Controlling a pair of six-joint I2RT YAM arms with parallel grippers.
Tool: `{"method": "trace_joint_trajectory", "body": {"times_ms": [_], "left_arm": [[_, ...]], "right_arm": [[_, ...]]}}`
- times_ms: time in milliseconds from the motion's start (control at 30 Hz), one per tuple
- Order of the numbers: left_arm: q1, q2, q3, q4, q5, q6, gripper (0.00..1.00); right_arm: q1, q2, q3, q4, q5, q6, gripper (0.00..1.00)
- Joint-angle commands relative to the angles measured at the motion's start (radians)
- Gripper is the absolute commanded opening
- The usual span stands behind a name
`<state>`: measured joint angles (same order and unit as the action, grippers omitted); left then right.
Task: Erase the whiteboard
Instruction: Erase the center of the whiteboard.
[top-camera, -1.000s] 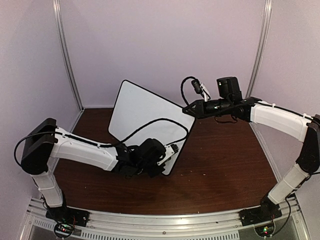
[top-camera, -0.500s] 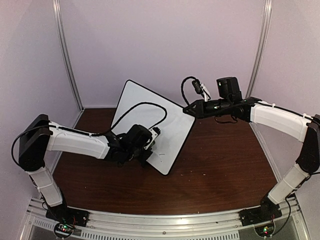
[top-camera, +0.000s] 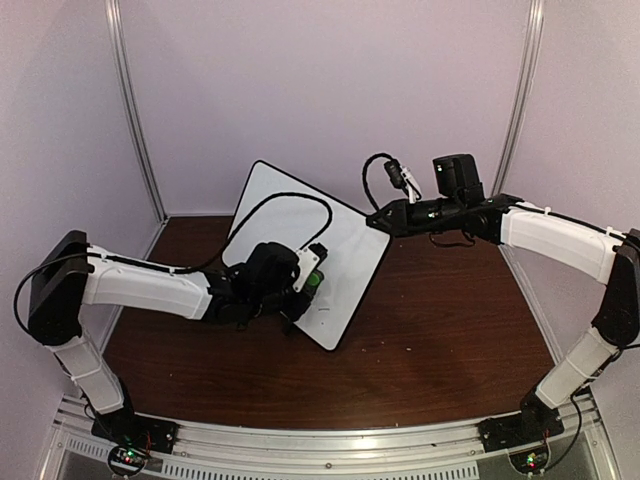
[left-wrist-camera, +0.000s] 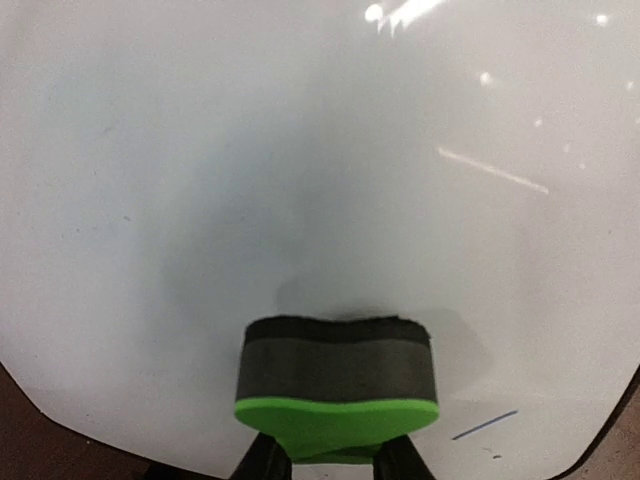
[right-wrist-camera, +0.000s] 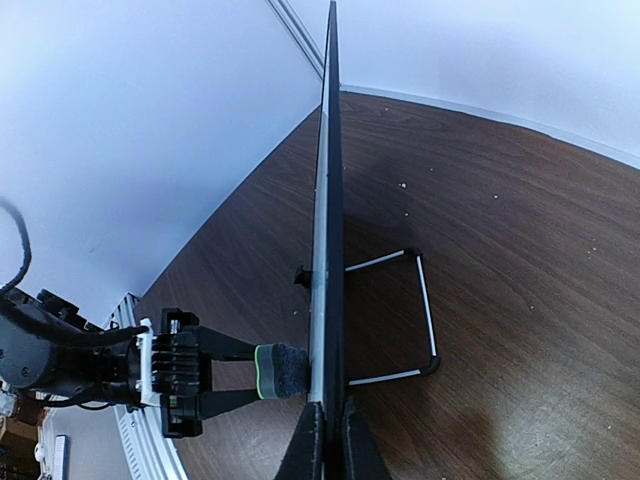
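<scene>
From above, the whiteboard (top-camera: 350, 275) stands up on the brown table (top-camera: 450, 330), near the back wall. The left gripper (top-camera: 311, 280) holds a green eraser (top-camera: 316, 284) against the board's white face, low down. The right gripper (top-camera: 378, 222) is closed tight on the board's right corner.

The left wrist camera shows the eraser squeezed between 2 fingers (left-wrist-camera: 262, 464), its black pad flat on the board. A short blue line (left-wrist-camera: 485, 425) sits to the eraser's right, near the bottom edge.

The right wrist camera sees the board from its edge. The right gripper pinches that edge. A wire stand (right-wrist-camera: 428, 320) props the board from behind, and the eraser touches the front.
</scene>
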<state>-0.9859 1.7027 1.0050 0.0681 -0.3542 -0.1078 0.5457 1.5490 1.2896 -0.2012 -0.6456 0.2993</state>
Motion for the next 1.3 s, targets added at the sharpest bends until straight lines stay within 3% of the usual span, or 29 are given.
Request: {"method": "trace_joint_trajectory", "body": {"times_ms": [0,533,833,933,1267], "left_arm": [[-0.023,-0.009,0.065,0.147,0.081,-0.018,0.00],[-0.111,0.082,-0.012,0.036,0.038,-0.074,0.00],[-0.111,0.109,0.023,-0.021,-0.213,-0.120,0.00],[-0.111,0.114,0.053,0.005,-0.271,-0.100,0.00],[-0.120,0.064,0.058,0.105,-0.269,-0.067,0.00]], "right_arm": [[0.052,0.008,0.007,-0.075,-0.127,-0.041,0.00],[0.051,0.004,-0.006,-0.073,-0.126,-0.045,0.00],[0.052,-0.001,-0.010,-0.067,-0.129,-0.041,0.00],[0.053,-0.001,-0.009,-0.068,-0.129,-0.040,0.00],[0.054,-0.002,-0.013,-0.068,-0.126,-0.045,0.00]]}}
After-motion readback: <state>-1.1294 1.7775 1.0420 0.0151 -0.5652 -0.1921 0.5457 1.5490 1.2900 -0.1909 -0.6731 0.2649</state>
